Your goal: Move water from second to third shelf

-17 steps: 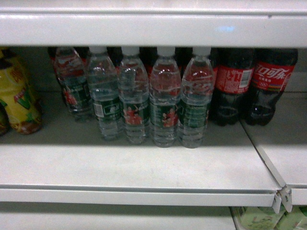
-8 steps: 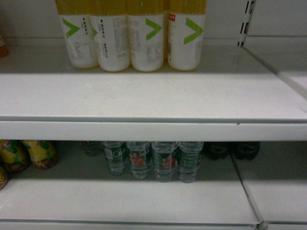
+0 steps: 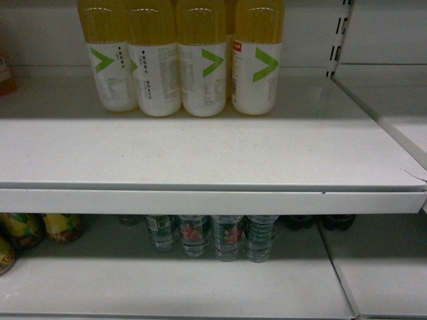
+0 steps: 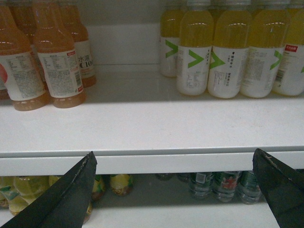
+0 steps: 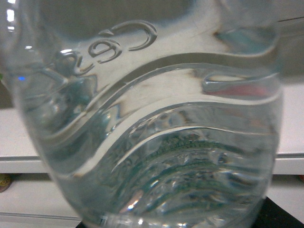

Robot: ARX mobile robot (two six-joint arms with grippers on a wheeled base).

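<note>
A clear ribbed water bottle (image 5: 152, 142) fills the right wrist view, so close that the green of its label shows through the water. My right gripper (image 5: 180, 223) is shut on it; only a dark finger (image 5: 282, 216) shows at the bottom right corner. Several more water bottles (image 3: 213, 235) with green labels stand on the lower shelf (image 3: 167, 287), also in the left wrist view (image 4: 223, 185). My left gripper (image 4: 174, 153) hangs open and empty in front of the upper shelf's front edge (image 4: 166, 161). Neither gripper shows in the head view.
Yellow drink bottles with white labels and green marks (image 3: 180, 60) stand at the back of the upper shelf (image 3: 200, 153), whose front is bare. Orange drink bottles (image 4: 47, 61) stand at its left. Yellow-green bottles (image 3: 40, 228) and dark bottles (image 3: 320, 221) flank the water below. A shelf divider (image 3: 373, 120) runs at the right.
The head view has risen from the shelf with the water bottles to the shelf above it. The water row now shows only at the bottom, under the upper shelf's edge.
</note>
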